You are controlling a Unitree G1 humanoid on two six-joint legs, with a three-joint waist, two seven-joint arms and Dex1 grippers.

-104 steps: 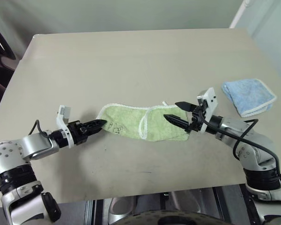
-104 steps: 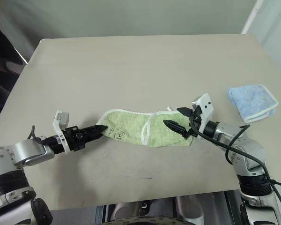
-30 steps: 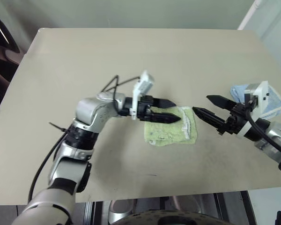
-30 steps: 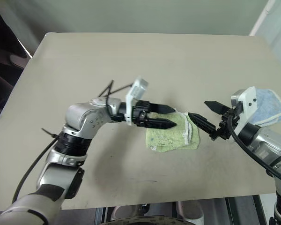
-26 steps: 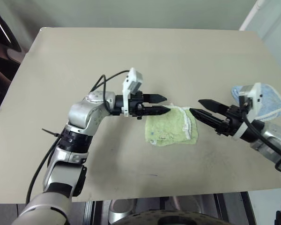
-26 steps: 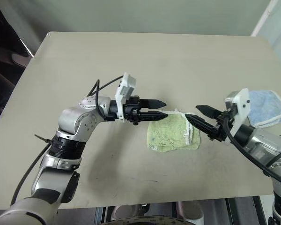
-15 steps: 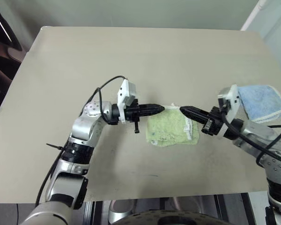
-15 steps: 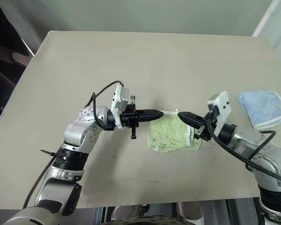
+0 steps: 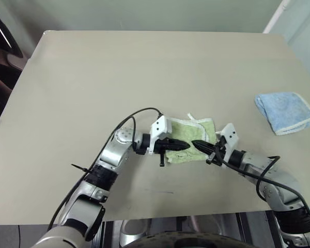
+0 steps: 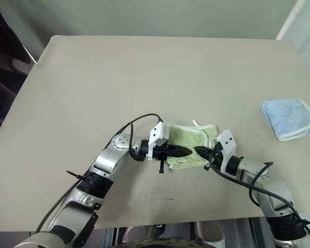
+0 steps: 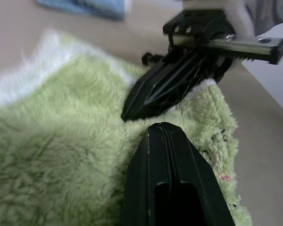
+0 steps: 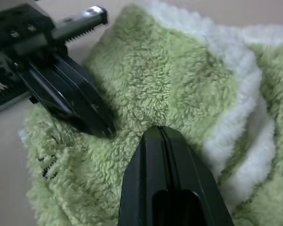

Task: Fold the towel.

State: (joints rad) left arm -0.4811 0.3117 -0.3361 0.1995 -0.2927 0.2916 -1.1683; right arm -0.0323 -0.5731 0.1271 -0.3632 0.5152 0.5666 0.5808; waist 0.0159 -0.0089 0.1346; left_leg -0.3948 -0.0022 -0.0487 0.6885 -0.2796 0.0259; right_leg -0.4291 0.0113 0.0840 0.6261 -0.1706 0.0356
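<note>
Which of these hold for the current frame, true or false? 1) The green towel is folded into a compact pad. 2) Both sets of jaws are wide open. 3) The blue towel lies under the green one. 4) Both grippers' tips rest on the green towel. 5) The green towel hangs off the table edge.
1) True: the green towel is a compact folded pad.
2) False: the left gripper and right gripper both have their jaws shut.
3) False: the blue towel lies apart, off to the right.
4) True: both tips press on the towel, facing each other.
5) False: it lies wholly on the table.
</note>
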